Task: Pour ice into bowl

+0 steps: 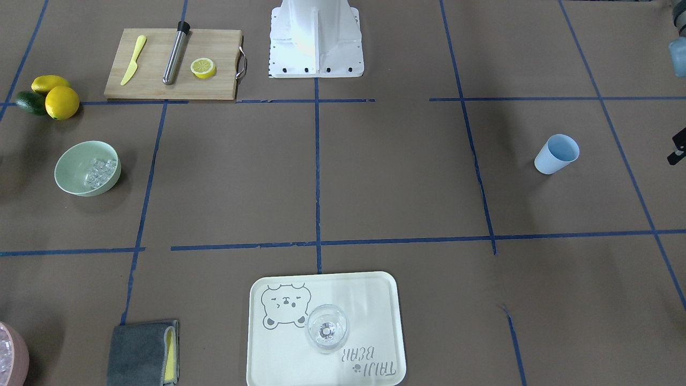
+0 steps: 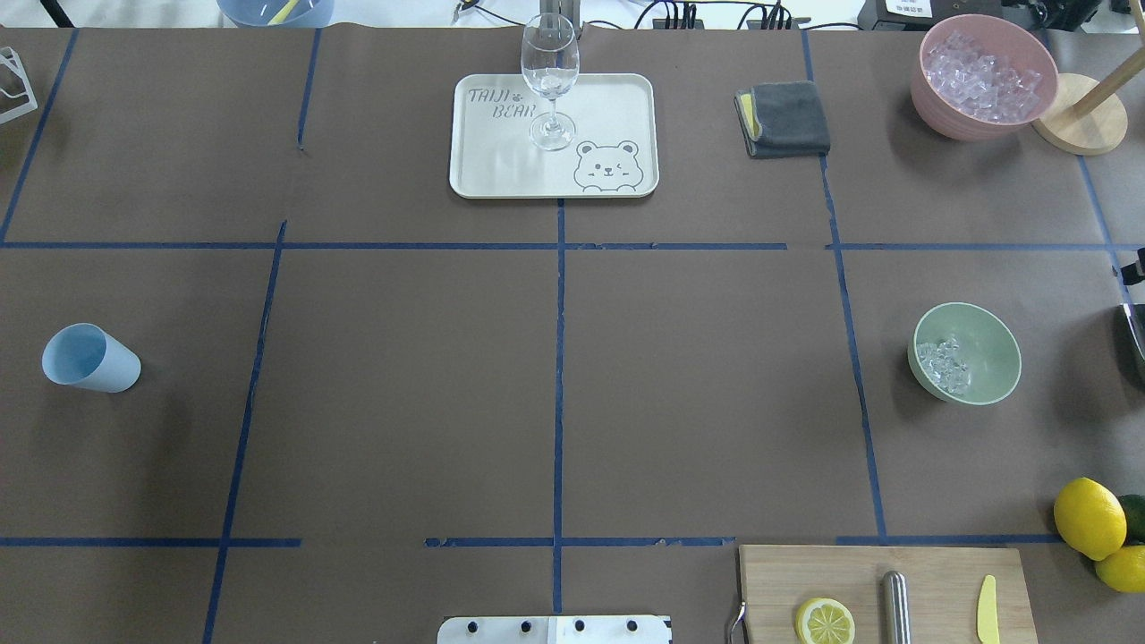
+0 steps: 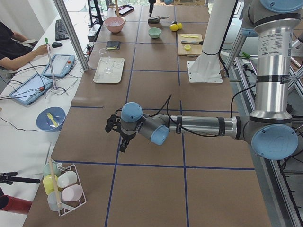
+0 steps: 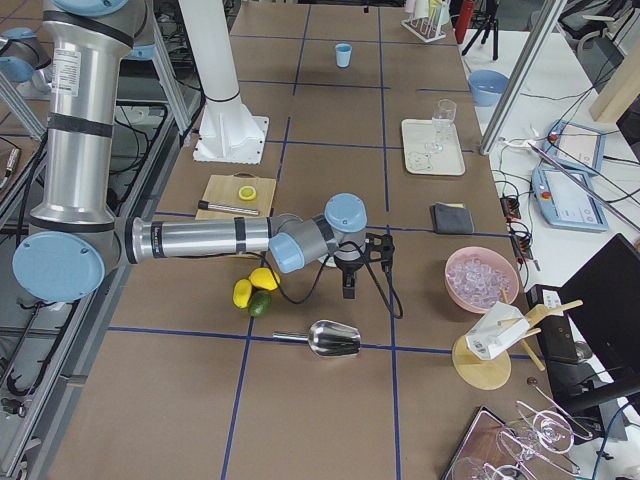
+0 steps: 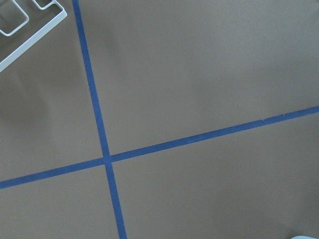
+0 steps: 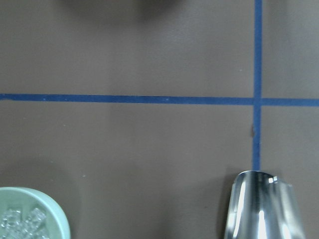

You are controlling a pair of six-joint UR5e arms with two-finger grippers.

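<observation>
The pale mint-green bowl (image 1: 75, 161) stands on the table on my right side and holds a small heap of clear ice (image 1: 101, 171). It also shows in the overhead view (image 2: 984, 344) with the ice (image 2: 944, 365) inside, and at the lower left of the right wrist view (image 6: 47, 209). My right gripper (image 4: 349, 285) hangs above the table between the bowl and a metal scoop (image 4: 335, 340); it is open. My left gripper (image 3: 122, 144) hangs over bare table far from the bowl; it is open too.
A pink container (image 2: 984, 76) full of ice stands at the far right. An empty blue cup (image 2: 89, 358) stands on the left. A bear tray (image 2: 501, 170) with a wine glass (image 2: 549, 80), a grey cloth (image 2: 785, 118), lemons (image 2: 1089, 517) and a cutting board (image 2: 886, 572) are around.
</observation>
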